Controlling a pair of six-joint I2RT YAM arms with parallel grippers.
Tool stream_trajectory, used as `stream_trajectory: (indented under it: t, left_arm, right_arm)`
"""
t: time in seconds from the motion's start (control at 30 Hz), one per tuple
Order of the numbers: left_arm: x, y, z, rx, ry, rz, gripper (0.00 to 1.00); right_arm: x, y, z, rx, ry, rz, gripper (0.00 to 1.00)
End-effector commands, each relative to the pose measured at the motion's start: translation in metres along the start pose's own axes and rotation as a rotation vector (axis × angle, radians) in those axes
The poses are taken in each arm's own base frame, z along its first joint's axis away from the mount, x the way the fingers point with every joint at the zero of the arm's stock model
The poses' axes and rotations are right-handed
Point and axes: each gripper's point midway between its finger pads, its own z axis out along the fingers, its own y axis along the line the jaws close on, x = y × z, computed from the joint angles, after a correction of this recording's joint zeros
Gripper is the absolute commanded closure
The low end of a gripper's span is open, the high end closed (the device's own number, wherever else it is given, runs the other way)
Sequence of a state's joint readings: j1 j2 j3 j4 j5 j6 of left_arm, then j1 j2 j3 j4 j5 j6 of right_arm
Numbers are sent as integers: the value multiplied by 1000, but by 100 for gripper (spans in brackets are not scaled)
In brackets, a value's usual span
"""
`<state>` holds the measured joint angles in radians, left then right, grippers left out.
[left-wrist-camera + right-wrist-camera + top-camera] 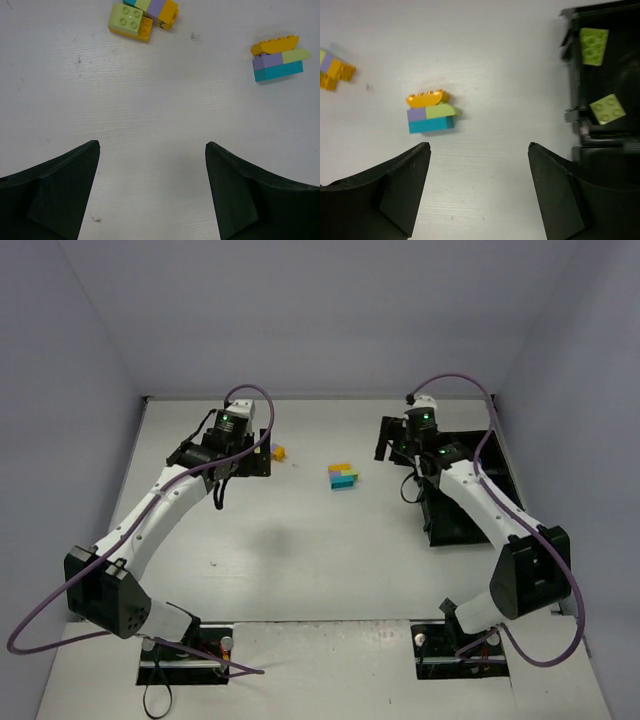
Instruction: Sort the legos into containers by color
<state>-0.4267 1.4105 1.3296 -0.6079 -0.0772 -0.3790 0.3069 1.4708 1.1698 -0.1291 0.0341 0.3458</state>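
Observation:
A lego cluster [343,477] of orange, lavender, lime green and cyan bricks lies mid-table; it shows in the left wrist view [279,59] and the right wrist view [430,112]. A second cluster [277,452] of orange, lime green, lavender and cyan bricks lies by my left gripper [260,457]; it also shows in the left wrist view [145,17]. My left gripper [152,145] is open and empty over bare table. My right gripper [479,145] is open and empty, between the first cluster and the black tray [572,75]. Two lime green bricks [593,46] lie in tray compartments.
The black tray [455,525] lies along the right side of the table, partly under my right arm [480,495]. Grey walls close in the table on the left, the back and the right. The second cluster shows blurred at the left edge of the right wrist view [332,72].

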Motion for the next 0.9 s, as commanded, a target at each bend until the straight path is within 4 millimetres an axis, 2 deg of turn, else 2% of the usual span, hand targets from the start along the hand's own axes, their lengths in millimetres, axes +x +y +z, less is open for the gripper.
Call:
stream_trajectory:
  t: [0.0, 0.1, 0.2, 0.23, 0.27, 0.3, 0.33, 0.37, 0.4, 0.47, 0.5, 0.6, 0.73, 0.87]
  left_arm:
    - [-23, -9, 1, 21, -89, -49, 20]
    - [-25, -2, 16, -20, -98, -22, 20]
    - [-27, 3, 48, -53, -95, 55, 21]
    - [-35, 2, 54, -52, -118, 85, 21]
    - [-38, 7, 61, -64, -117, 93, 21]
    - [-34, 11, 77, -79, -92, 103, 21]
    - [-44, 13, 82, -76, -108, 103, 21]
    - [-45, 16, 91, -73, -99, 109, 21]
    - [-40, 28, 108, -73, -63, 92, 22]
    - [-48, 35, 122, -56, -65, 55, 27]
    - [-44, 49, 135, -61, -37, 28, 31]
    - [-50, 55, 152, -13, -37, -3, 37]
    - [-58, 51, 163, 38, -45, 14, 47]
    - [-62, 45, 172, 75, -44, 34, 49]
  right_arm:
    - [2, 34, 14, -77, 4, -55, 24]
    - [11, 49, 19, -124, 37, -61, 24]
    - [16, 54, 22, -151, 54, -71, 24]
    - [16, 56, 22, -157, 56, -75, 24]
    - [18, 58, 22, -170, 59, -77, 24]
    - [18, 59, 21, -175, 58, -81, 24]
    - [20, 60, 21, -181, 63, -84, 24]
    - [21, 61, 20, -188, 66, -84, 24]
    - [21, 63, 18, -198, 64, -84, 24]
    - [26, 63, 17, -206, 73, -85, 24]
    - [27, 64, 15, -215, 74, -85, 24]
    - [33, 64, 12, -223, 81, -91, 24]
    - [39, 62, 11, -223, 89, -96, 24]
    - [41, 59, 11, -214, 90, -103, 24]
